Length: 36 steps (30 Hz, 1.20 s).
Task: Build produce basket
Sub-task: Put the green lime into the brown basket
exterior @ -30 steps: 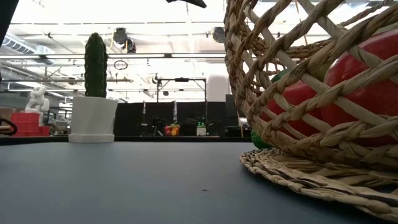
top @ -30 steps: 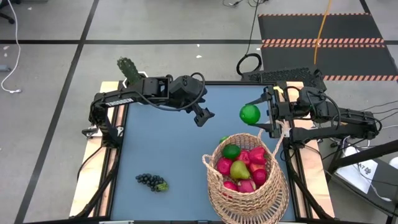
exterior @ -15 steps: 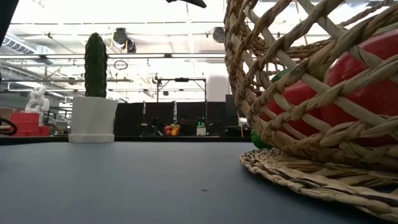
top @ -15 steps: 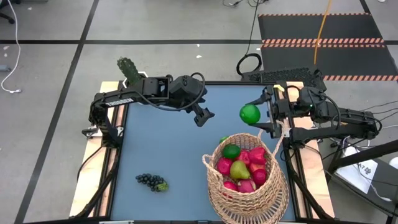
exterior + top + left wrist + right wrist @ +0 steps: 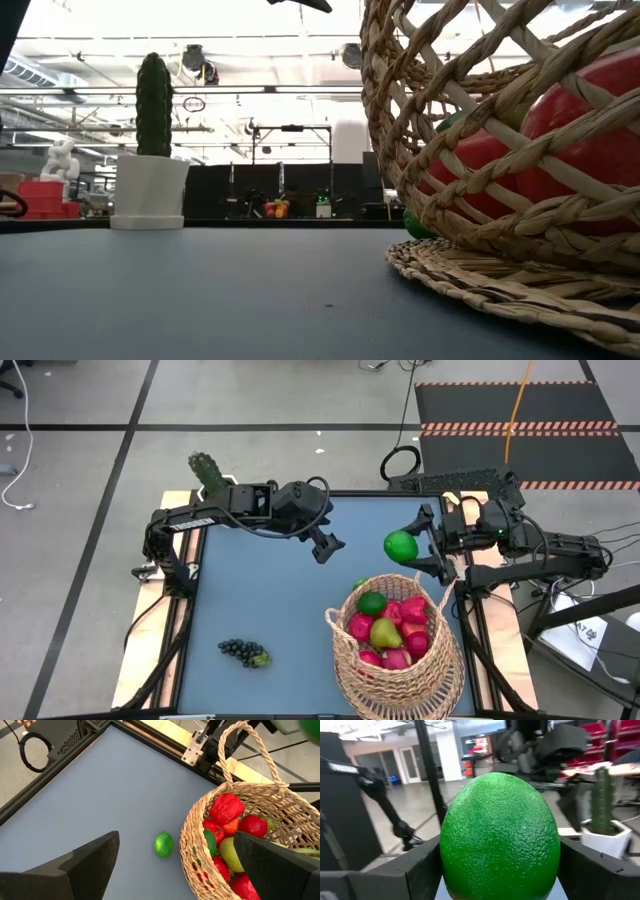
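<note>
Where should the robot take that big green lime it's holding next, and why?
Probably carry it over the basket. The right gripper holds the lime just beyond the basket's rim, while most of the other fruit already lies inside, so it likely belongs there too.

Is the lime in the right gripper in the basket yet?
No. The lime is held in the right gripper, outside the basket.
</note>
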Each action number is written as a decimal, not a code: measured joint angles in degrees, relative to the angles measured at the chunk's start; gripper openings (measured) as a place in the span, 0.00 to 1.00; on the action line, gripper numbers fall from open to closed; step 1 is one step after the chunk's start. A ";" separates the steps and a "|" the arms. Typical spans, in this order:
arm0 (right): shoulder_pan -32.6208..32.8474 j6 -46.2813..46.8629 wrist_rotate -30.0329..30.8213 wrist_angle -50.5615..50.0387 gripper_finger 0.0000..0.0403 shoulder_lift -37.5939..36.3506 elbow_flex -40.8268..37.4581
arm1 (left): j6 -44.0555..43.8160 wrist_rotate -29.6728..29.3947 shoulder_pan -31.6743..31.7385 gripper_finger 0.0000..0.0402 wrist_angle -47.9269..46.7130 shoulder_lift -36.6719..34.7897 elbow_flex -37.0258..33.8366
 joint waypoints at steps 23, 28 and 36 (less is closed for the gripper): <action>13.82 17.58 5.79 -42.75 0.79 20.00 30.76 | 0.78 -0.02 0.00 0.97 -0.02 0.02 0.00; 14.49 22.12 5.70 -55.27 0.79 24.44 37.53 | 1.25 -0.02 0.00 0.97 -0.03 0.02 0.00; 14.47 27.90 2.71 -65.40 0.79 30.28 41.61 | 1.58 -0.02 0.00 0.97 -0.05 0.02 0.00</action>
